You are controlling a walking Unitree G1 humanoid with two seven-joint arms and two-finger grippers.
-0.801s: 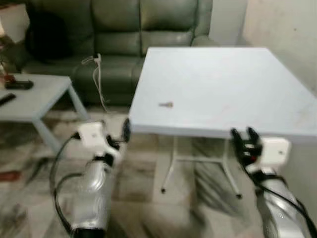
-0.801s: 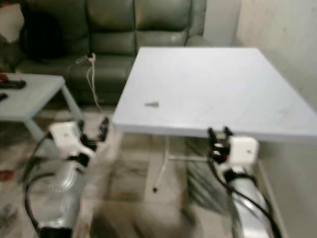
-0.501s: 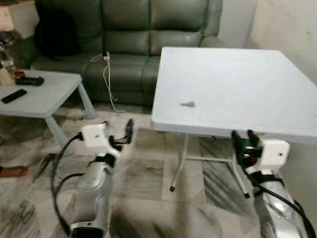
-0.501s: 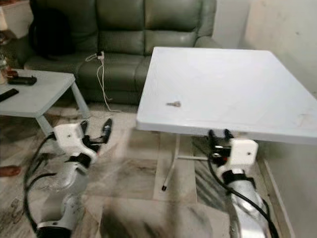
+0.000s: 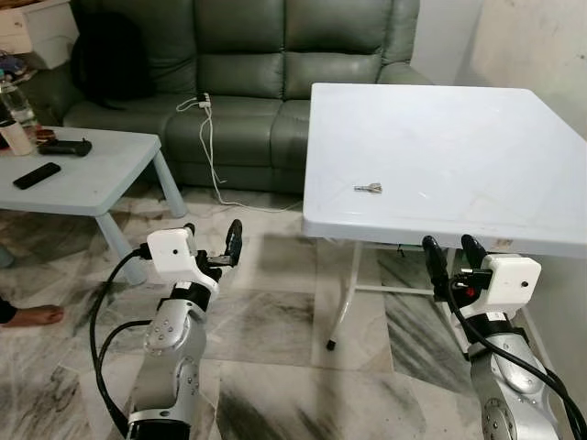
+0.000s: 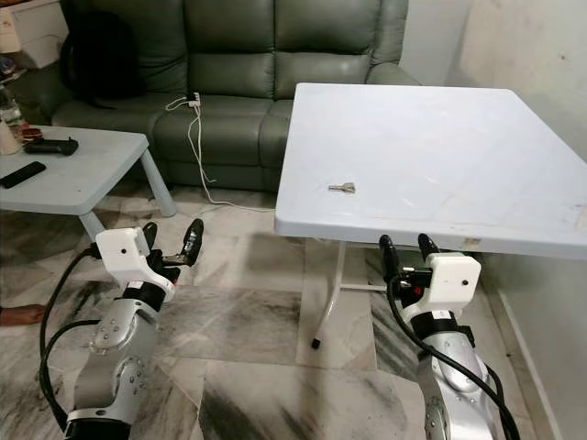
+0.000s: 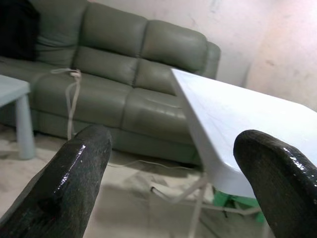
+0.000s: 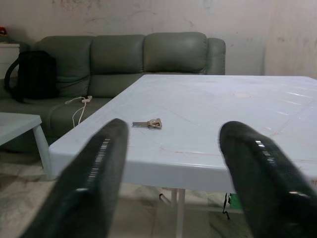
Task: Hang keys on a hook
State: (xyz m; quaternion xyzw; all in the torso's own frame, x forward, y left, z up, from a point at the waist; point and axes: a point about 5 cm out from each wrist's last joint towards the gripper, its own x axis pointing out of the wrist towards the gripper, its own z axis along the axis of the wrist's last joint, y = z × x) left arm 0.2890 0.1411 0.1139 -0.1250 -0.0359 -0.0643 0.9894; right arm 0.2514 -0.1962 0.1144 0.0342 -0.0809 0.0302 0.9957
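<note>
Nearest the robot, the right claw (image 5: pixel 451 258) hovers just above the level of the desk top at the near edge of the white desk (image 5: pixel 477 119), its two black fingers spread apart and holding nothing; the left claw (image 5: pixel 213 246) is likewise released and empty, out over the tiled floor (image 5: pixel 266 321) beyond the desk's near-left corner. The keys (image 5: pixel 369 188) lie flat on the desk top, a little in from the near edge and toward its left side, well apart from both claws. The step in hand looks like the approach and pick-up. To do it well, the robot probably needs to close in on the near edge, keep the right claw clear above the desk top and bring it down over the keys with the fingers straddling them, since something so thin and flat could slide away rather than be pinched. The right wrist view already lines up on the keys (image 8: pixel 147 123) between its fingers, which suits that arm for the reach. Farther off stand a low side table (image 5: pixel 87 183) with a remote (image 5: pixel 37 175) and a green sofa (image 5: pixel 248 64) with a white cable (image 5: pixel 209 137) trailing off it. No hook can be made out. The keys are too small to tell how many there are or whether a ring joins them.
</note>
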